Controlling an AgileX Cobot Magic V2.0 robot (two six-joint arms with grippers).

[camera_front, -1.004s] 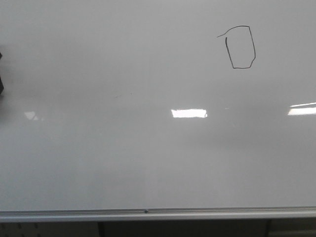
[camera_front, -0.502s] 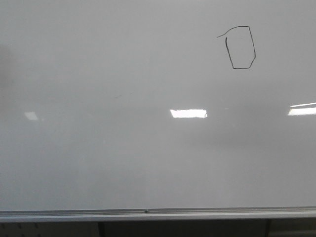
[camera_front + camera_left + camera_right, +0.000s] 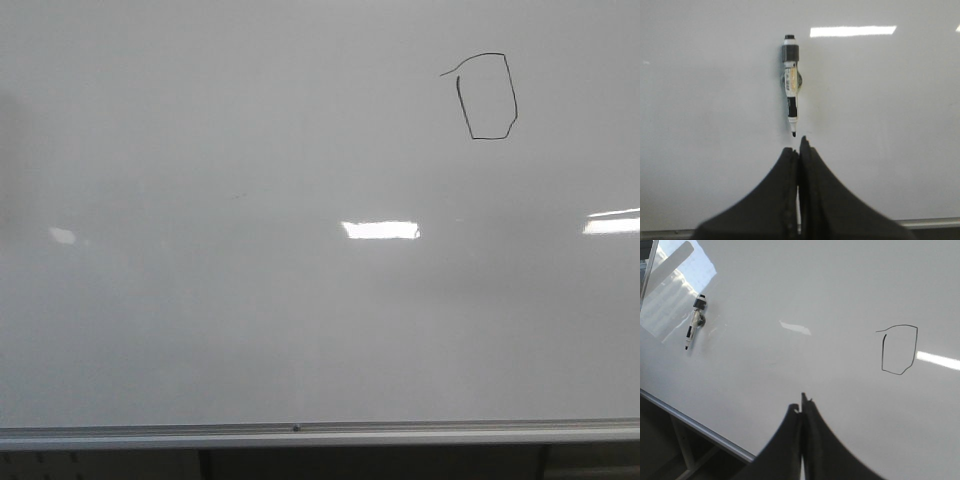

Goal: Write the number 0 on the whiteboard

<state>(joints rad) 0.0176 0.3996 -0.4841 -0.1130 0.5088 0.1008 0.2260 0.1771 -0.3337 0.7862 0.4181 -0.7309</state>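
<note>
The number 0 [image 3: 488,97], a thin black angular loop with a short tail at its top-left, is drawn at the upper right of the whiteboard [image 3: 250,300]. It also shows in the right wrist view [image 3: 899,350]. No gripper shows in the front view. A marker [image 3: 791,82] with a dark cap end sticks to the whiteboard [image 3: 890,125], tip toward my left gripper [image 3: 798,148], which is shut and empty just short of it. My right gripper [image 3: 801,406] is shut and empty, apart from the board [image 3: 790,290]; the marker [image 3: 694,321] lies off to its side.
A silver-grey rail [image 3: 300,432] runs along the whiteboard's bottom edge, with dark frame parts below. Bright light reflections [image 3: 380,230] lie across the board's middle. The rail also shows in the right wrist view [image 3: 695,427].
A dark shape at the far left edge of the front view one second ago has gone out of view. The drawn loop is unchanged.
</note>
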